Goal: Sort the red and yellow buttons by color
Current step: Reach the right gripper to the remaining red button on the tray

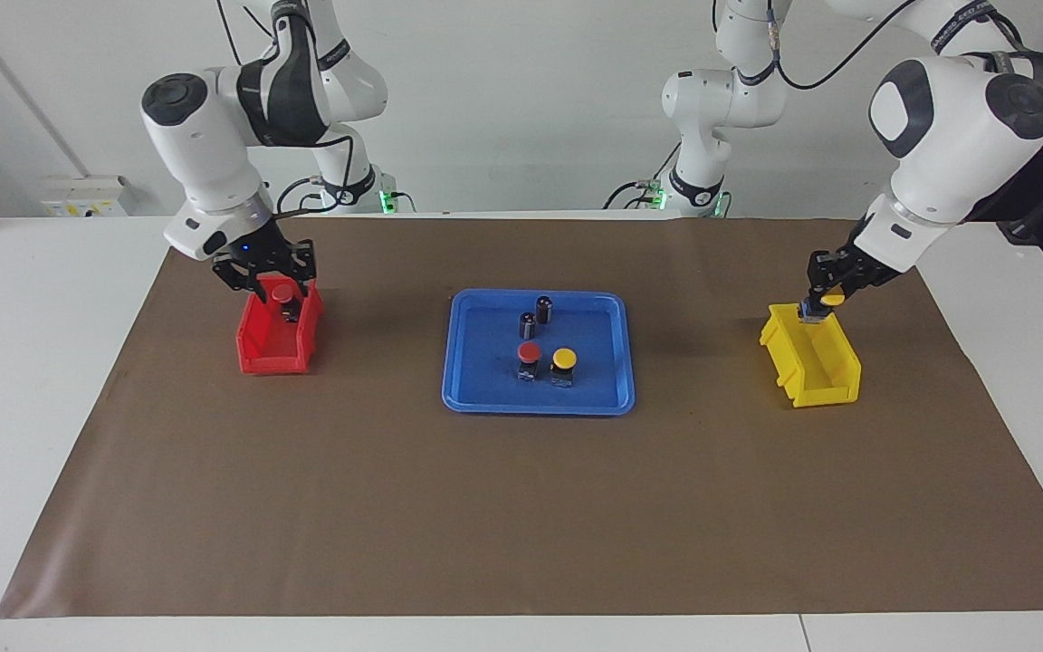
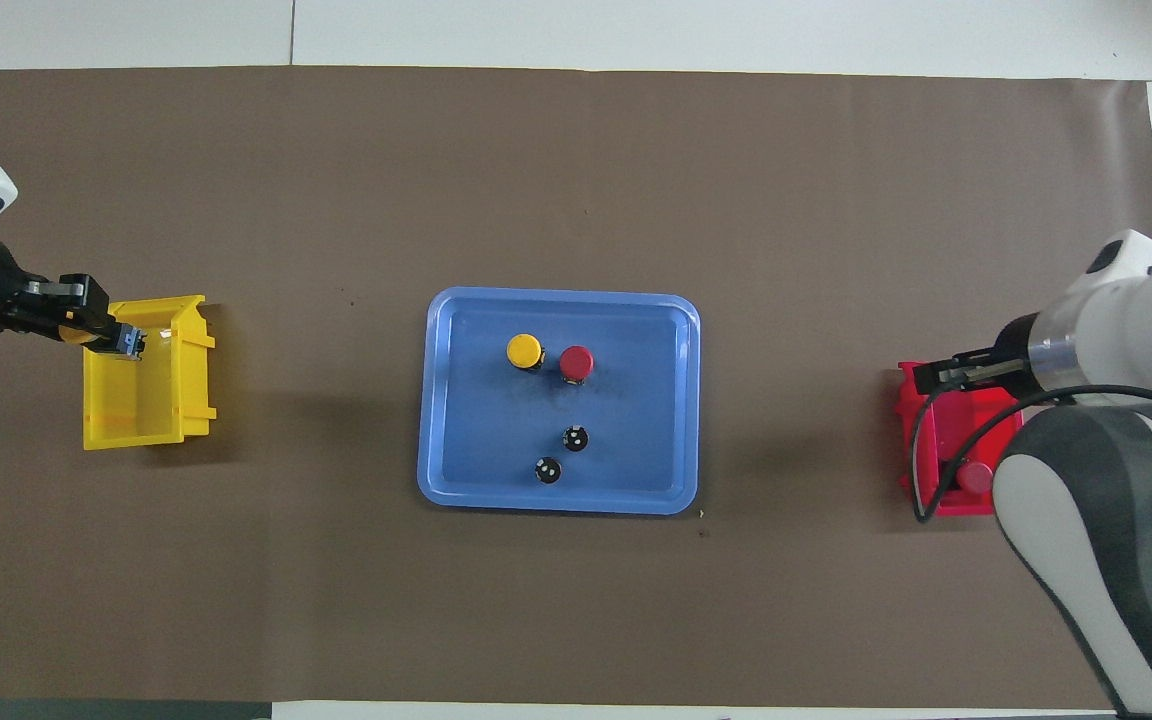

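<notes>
My right gripper (image 1: 283, 288) hangs open over the end of the red bin (image 1: 272, 349) farther from the robots. A red button (image 1: 282, 293) shows between its spread fingers, low in the bin; in the overhead view this red button (image 2: 976, 477) peeks out beside the arm. My left gripper (image 1: 818, 308) is shut on a yellow button (image 1: 833, 298), tilted, over the end of the yellow bin (image 1: 816, 367) farther from the robots. In the blue tray (image 1: 485, 398) a red button (image 1: 529, 353) and a yellow button (image 1: 564, 359) stand side by side.
Two small dark cylinders (image 1: 544, 308) (image 1: 528, 324) with silvery tops stand in the tray, nearer the robots than the buttons. A brown mat (image 1: 521, 507) covers the table, with the tray at its middle and a bin toward each arm's end.
</notes>
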`<action>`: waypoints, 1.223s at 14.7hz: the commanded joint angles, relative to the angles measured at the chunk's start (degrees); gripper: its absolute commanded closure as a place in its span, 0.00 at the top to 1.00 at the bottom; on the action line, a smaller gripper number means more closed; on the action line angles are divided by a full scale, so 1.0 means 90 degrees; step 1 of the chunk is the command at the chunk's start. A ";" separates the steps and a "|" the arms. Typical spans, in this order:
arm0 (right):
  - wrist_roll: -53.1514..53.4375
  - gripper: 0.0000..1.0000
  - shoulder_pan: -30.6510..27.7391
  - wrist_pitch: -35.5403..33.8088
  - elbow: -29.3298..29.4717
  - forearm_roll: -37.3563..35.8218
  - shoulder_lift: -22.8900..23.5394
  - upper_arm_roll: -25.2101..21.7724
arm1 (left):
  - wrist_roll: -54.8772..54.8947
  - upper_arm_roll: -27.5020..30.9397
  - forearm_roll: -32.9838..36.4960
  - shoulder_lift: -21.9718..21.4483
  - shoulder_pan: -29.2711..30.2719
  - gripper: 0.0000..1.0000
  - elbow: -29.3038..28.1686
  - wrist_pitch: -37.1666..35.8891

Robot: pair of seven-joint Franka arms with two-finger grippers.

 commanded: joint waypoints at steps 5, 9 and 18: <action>0.2919 0.64 0.1788 -0.0124 0.3486 0.0375 0.2965 -0.0004 | 0.0000 -0.0094 0.0402 -0.0145 0.0411 0.01 -0.1386 0.1531; 0.3468 0.64 0.2395 0.0540 0.3371 0.0277 0.3368 -0.0004 | -0.0020 -0.0084 0.0402 -0.0184 0.0441 0.01 -0.1834 0.1726; 0.3576 0.64 0.2756 0.1057 0.2649 0.0267 0.3447 -0.0004 | -0.0049 -0.0094 0.0402 -0.0408 0.0539 0.01 -0.2861 0.2343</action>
